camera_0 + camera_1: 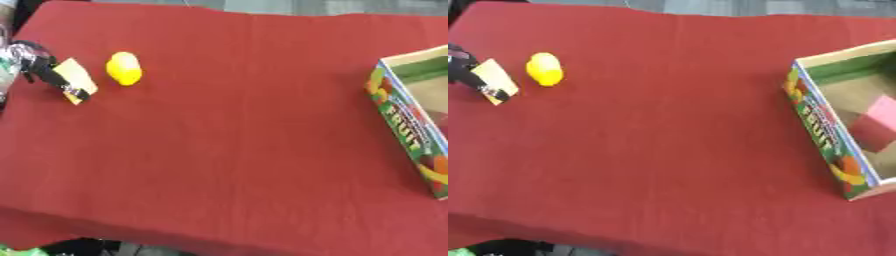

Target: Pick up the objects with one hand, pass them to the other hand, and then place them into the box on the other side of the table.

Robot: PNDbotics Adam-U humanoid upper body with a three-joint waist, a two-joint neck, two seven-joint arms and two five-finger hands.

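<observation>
My left hand (39, 65) sits low at the table edge, fingers pinching a yellow block (77, 77) (lemon (123, 68) just beside it).

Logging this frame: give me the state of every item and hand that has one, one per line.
Left hand: at the table's left edge, fingers curled round the pale-yellow block.
Pale-yellow block: held by the left hand, tilted.
Yellow object: lying on the red cloth, untouched, beside the pale-yellow block.
Box: open-topped, at the right side.
Pink block: already inside the box.
Right hand: not in view.
</observation>
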